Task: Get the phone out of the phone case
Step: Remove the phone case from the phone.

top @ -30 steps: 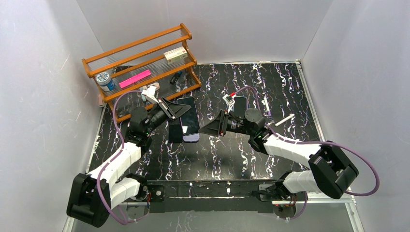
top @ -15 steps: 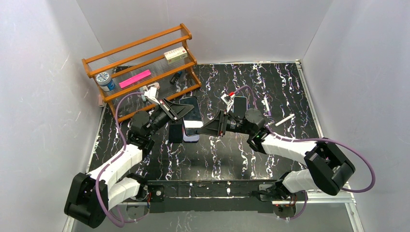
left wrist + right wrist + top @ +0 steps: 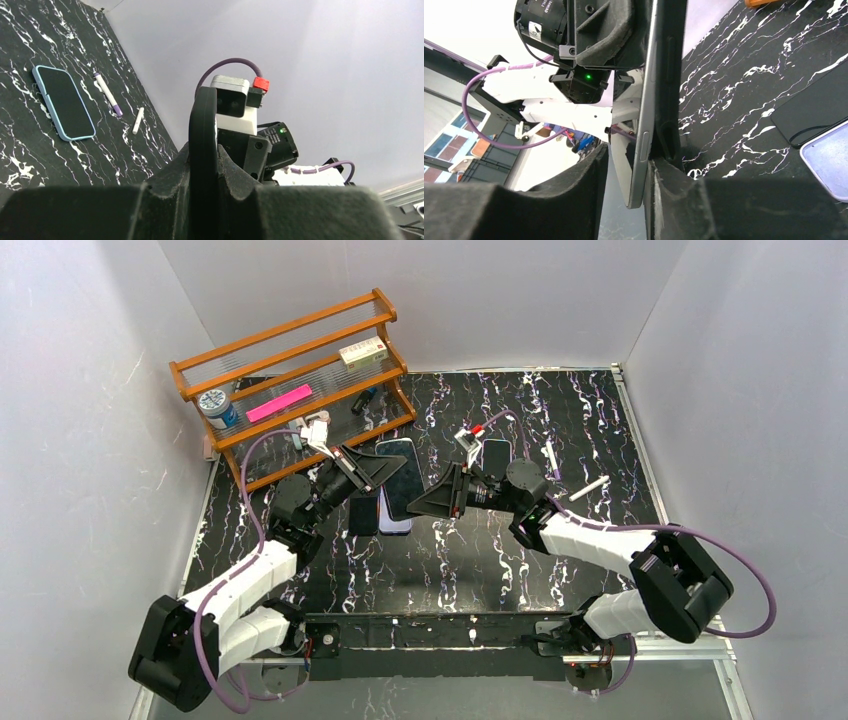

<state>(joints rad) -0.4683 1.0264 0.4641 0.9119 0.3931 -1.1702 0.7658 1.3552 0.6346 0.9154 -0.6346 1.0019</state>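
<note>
- My left tool pinches the case, phone in it, above the table.
- My right tool sits spread astride the phone's edge (one pad clear): uneven closing could twist both loose.

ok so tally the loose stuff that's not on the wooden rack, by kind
phones: 2 (cased phone held up in the air, blue-cased phone lying flat)
lilac slab, phone or case, cannot tell: 1
black flat piece: 1
pen-like sticks: 2 (purple-tipped pen, white stick)
total: 6
</note>
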